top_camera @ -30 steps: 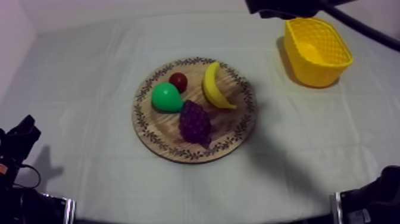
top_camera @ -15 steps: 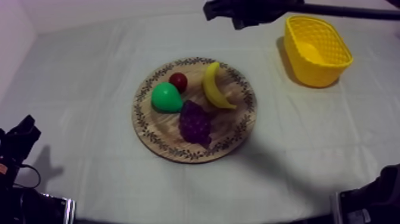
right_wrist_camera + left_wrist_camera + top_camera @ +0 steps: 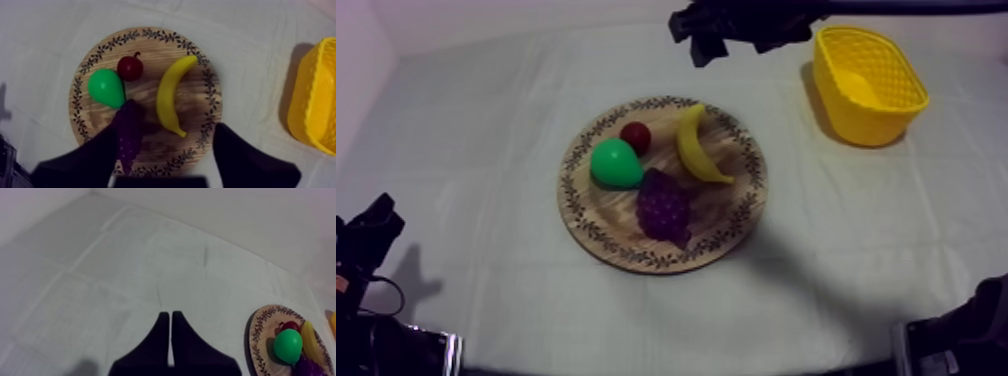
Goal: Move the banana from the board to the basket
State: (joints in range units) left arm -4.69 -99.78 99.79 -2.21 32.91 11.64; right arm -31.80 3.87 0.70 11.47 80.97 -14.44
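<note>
The right gripper [image 3: 167, 131], its 2 fingers [image 3: 245, 160] spread wide above the wooden board [image 3: 196, 116], should centre across the middle of the banana [image 3: 170, 95] (lying just beside the grapes [image 3: 129, 131]) before descending, to avoid nudging neighbours.

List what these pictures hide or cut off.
Right wrist view: the round wooden board has its near rim behind the fingers of my right gripper; the yellow basket is cut by the edge.
Left wrist view: the yellow banana is partly behind the green pear; the board runs off the edge.
</note>
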